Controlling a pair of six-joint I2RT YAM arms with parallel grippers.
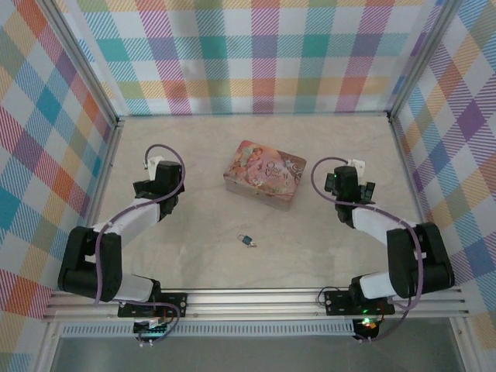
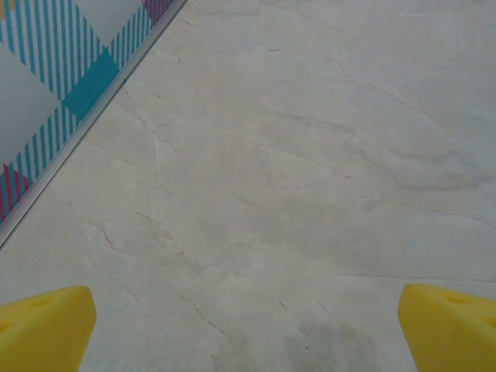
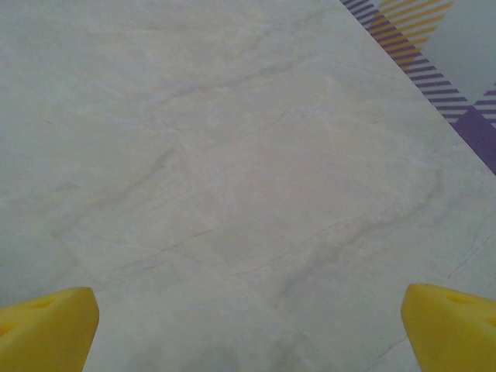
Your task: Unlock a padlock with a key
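- The pale marbled table (image 1: 194, 263) is boxed in by plaid walls (image 1: 46, 155) on three sides.
- The left arm (image 1: 116, 229) and the right arm (image 1: 391, 232) each reach from the near rail towards the middle depth of the table, one on either side.
- A pink flower-patterned tin box (image 1: 264, 175) sits closed on the table between the two wrists, touching neither.
- The left end effector (image 2: 246, 332) is spread wide. Its yellow fingertips (image 2: 43, 329) stand far apart over bare table near the left wall, with nothing between them.
- The right end effector (image 3: 248, 332) is likewise spread wide and empty over bare table near the right wall.
- The padlock (image 1: 246, 240), blue-bodied, lies on the table on the near side of the tin, roughly midway between the arms. It is well apart from both end effectors and closer to the bases than either.
- The key (image 1: 255, 246) shows as a tiny pale speck just beside the padlock's right. It is too small to tell whether they touch.
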